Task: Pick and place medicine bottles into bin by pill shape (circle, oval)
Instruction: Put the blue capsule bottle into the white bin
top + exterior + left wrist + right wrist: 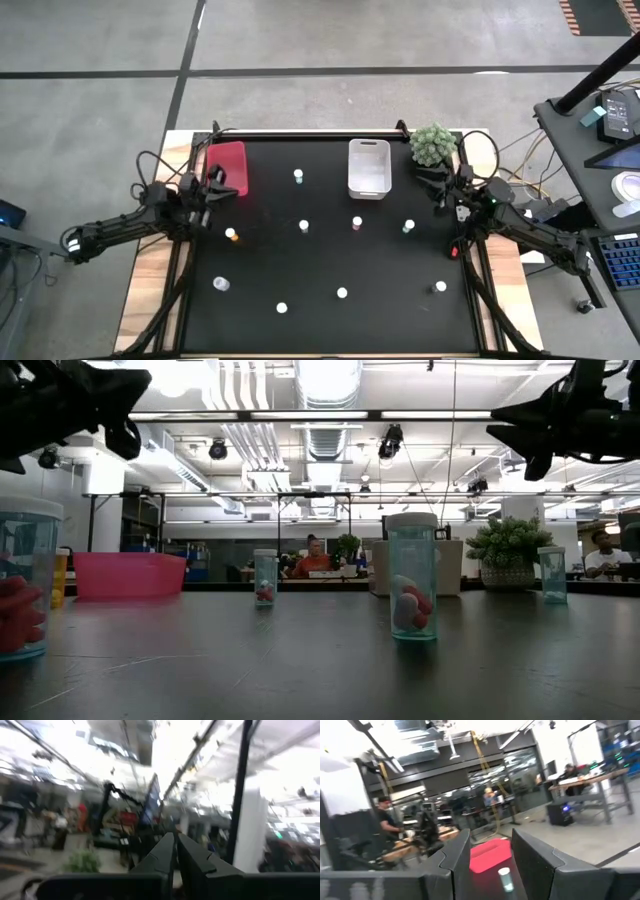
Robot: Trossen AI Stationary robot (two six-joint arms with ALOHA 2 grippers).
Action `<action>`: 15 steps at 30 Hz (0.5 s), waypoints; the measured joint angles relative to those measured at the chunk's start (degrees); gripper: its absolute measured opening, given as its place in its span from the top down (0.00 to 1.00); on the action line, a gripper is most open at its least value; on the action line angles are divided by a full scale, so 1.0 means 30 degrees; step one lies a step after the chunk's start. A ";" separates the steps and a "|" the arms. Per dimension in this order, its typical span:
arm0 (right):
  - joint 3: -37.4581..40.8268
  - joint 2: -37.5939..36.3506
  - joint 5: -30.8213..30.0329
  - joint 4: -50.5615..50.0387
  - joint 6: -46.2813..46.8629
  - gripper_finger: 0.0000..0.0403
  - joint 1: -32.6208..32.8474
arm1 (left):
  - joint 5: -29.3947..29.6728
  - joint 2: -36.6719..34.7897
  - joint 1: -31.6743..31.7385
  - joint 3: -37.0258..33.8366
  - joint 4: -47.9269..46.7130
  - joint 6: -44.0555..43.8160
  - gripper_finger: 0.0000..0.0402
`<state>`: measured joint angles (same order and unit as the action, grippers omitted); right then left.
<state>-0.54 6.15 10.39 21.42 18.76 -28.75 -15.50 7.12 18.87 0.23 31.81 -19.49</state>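
An open industrial lab or workshop: bare ceiling ducts (330,390) and hanging lights overhead, grey concrete floor (300,40) around the black-topped bench (330,250), people seated at cluttered workstations beyond it.

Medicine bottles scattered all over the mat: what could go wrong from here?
Small upright bottles like the centre one may tip if a pincer comes in off-centre. The orange bottle sits close to the left pincer, so a careless move could knock it. The plant crowds the white bin.

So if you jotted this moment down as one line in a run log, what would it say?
left gripper: shut, empty, by red bin | right gripper: open, empty, near plant ball | medicine bottles: on table, none binned
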 joint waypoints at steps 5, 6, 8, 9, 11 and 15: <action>-0.0124 0.0007 -0.0365 0.0725 -0.1005 0.66 0.0000 | 0.0875 0.0512 -0.0015 0.0363 0.1219 -0.0892 0.98; -0.0272 0.0009 -0.0466 0.0598 -0.1154 0.66 0.0000 | 0.0881 0.0796 -0.0015 0.0623 0.1166 -0.0878 0.98; -0.0735 0.0029 -0.0493 0.0631 -0.1467 0.66 0.0000 | 0.1007 0.1535 -0.0015 0.1233 0.1347 -0.0712 0.98; -0.1021 0.0046 -0.0493 0.0662 -0.1640 0.66 0.0000 | 0.1223 0.1927 -0.0015 0.1563 0.1378 -0.0567 0.98; -0.1638 0.0307 -0.0493 0.0722 -0.1990 0.66 0.0000 | 0.1642 0.2840 -0.0015 0.2270 0.1196 0.0045 0.98; -0.3193 0.1401 -0.0493 0.0633 -0.2757 0.66 0.0000 | 0.1733 0.4604 -0.0015 0.3863 0.1242 0.3047 0.98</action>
<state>-10.11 10.36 8.91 23.32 10.49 -28.75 -10.30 20.93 18.83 11.82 35.54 -10.35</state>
